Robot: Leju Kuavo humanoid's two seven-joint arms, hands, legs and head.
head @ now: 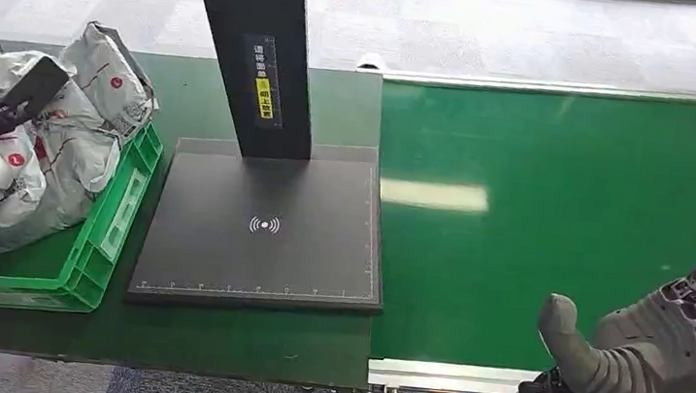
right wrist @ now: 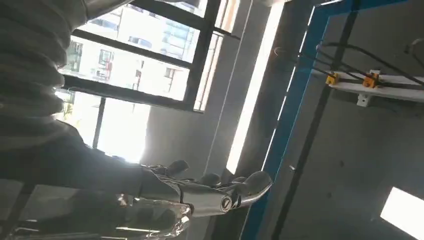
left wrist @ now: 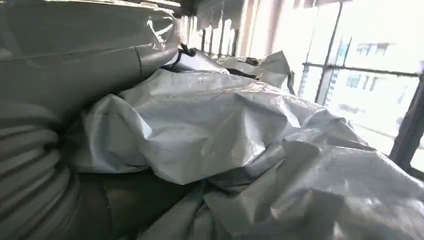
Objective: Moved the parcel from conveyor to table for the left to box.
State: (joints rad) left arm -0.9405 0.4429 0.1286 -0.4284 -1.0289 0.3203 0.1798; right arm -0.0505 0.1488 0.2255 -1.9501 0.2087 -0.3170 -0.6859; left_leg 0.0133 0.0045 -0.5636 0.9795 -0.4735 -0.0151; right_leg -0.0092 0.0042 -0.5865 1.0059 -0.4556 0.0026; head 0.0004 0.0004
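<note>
Grey carpet tiles ran behind a long green conveyor (head: 566, 219), whose belt carried no parcel in the head view. Beside the conveyor stood a dark green table (head: 212, 338) holding a black scanning pad (head: 261, 246) with a dark post (head: 252, 50) rising from the pad's far edge. Beyond the pad, away from the conveyor, sat a green crate (head: 95, 248) piled with grey parcels (head: 77, 139).

Over the conveyor's near edge hovered the right hand (head: 670, 347), palm up, thumb and fingers spread wide and holding nothing. Above the crate was the left hand (head: 12, 108), dark against the bags; whether its fingers gripped a parcel could not be told. Its wrist camera looked closely across crumpled grey plastic.

Judging by this, several parcels had already been boxed in the crate, and the pad lay bare. What remained seemed to be waiting for another parcel on the conveyor.
</note>
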